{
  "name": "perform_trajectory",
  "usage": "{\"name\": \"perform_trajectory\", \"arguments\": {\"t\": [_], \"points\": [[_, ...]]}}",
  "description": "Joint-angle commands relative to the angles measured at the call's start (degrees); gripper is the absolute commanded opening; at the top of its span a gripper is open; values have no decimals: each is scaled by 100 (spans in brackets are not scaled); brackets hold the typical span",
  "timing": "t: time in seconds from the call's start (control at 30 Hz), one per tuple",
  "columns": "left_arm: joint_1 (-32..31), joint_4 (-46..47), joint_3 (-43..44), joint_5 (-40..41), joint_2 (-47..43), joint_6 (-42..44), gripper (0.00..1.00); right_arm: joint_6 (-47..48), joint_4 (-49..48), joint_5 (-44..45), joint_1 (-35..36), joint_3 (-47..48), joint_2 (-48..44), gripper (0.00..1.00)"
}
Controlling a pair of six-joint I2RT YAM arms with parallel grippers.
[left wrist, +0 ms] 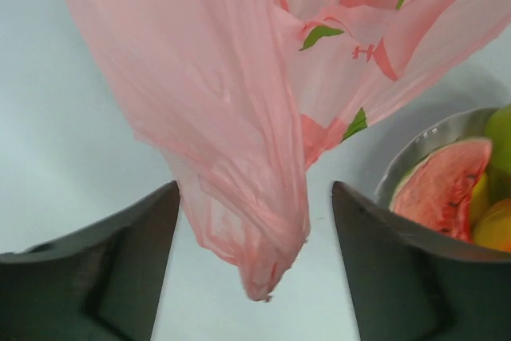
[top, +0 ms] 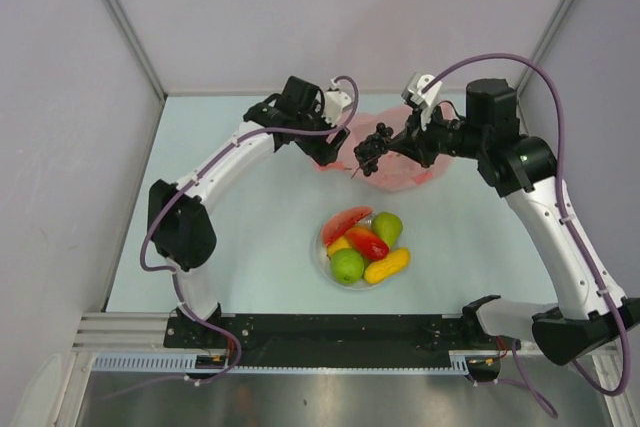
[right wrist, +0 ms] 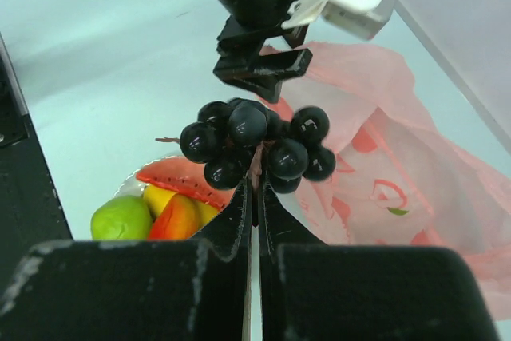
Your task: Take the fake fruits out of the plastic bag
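Left gripper (left wrist: 255,197): jaws wide apart, corner of the pink plastic bag (left wrist: 231,93) hanging loose between them, upper centre of the top view | Right gripper (right wrist: 254,191): pinched tight on the grape bunch (right wrist: 255,145) (by its stem), over the bag | Other fake fruits (top: 365,245): piled on the white plate (top: 321,262), centre frame

Round plate (top: 317,250), pale blue table (top: 250,247), grey walls (top: 60,97)
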State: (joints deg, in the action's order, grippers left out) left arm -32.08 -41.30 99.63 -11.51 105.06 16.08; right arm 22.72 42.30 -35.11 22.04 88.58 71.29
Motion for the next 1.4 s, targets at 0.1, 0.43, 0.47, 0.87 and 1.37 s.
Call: {"name": "perform_trajectory", "arguments": {"t": [0.1,0.43,0.47,0.87,1.37], "points": [[17,-106,785,166,-345,-429,100,259,638,916,625,-77,-554,0],[122,1017,-1357,965,-3085,-448,100,181,1623,392,-341,598,-415,0],[123,1114,-1533,1018,-3288,-352,100,171,1684,313,-376,678,-370,0],[729,992,-2624,465,-4063,-596,100,549,1518,321,555,398,184,0],[1019,1177,-2818,-167,-3755,-1212,100,1006,1456,857,1267,20,272,0]]}}
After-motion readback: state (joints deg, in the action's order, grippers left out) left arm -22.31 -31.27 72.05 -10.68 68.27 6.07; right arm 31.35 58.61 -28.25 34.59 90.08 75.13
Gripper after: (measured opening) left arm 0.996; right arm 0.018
